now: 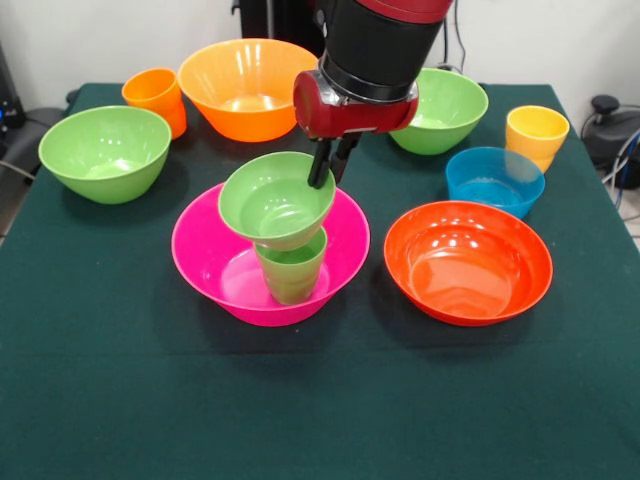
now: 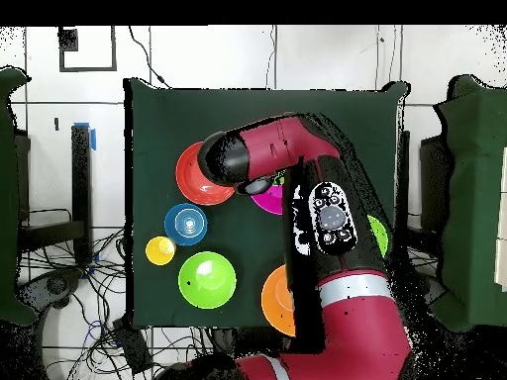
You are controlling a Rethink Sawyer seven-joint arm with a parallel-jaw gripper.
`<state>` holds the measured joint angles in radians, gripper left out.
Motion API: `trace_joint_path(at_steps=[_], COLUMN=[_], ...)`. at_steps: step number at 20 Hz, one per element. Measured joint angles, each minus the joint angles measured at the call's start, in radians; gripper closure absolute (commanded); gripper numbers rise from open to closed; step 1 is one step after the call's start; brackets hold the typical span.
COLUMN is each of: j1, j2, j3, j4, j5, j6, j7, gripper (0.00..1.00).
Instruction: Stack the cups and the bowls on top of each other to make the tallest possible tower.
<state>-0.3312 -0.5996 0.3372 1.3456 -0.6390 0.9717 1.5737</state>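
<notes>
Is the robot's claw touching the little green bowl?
Touching. In the front view, the gripper has its black fingers over the small green bowl's far rim, pinching it above the green cup.

no readable text, labels, brands or numbers anywhere

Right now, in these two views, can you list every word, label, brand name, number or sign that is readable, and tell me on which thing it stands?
No text can be read in either view.
The white panel on top of the red and black robot arm carries round buttons, but any marks there are too small to read.
The glossy plastic bowls, the small tapered cups and the dark green tablecloth show no print or labels.
</notes>
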Motion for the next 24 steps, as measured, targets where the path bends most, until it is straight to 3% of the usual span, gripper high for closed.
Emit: trace_joint_path(at_steps=[24], j1=[-0.018], j2=[0.002], j3=[0.017], j4=[0.008], j5=[0.000], j6=[0.000], j7=[0.000], gripper=[1.00])
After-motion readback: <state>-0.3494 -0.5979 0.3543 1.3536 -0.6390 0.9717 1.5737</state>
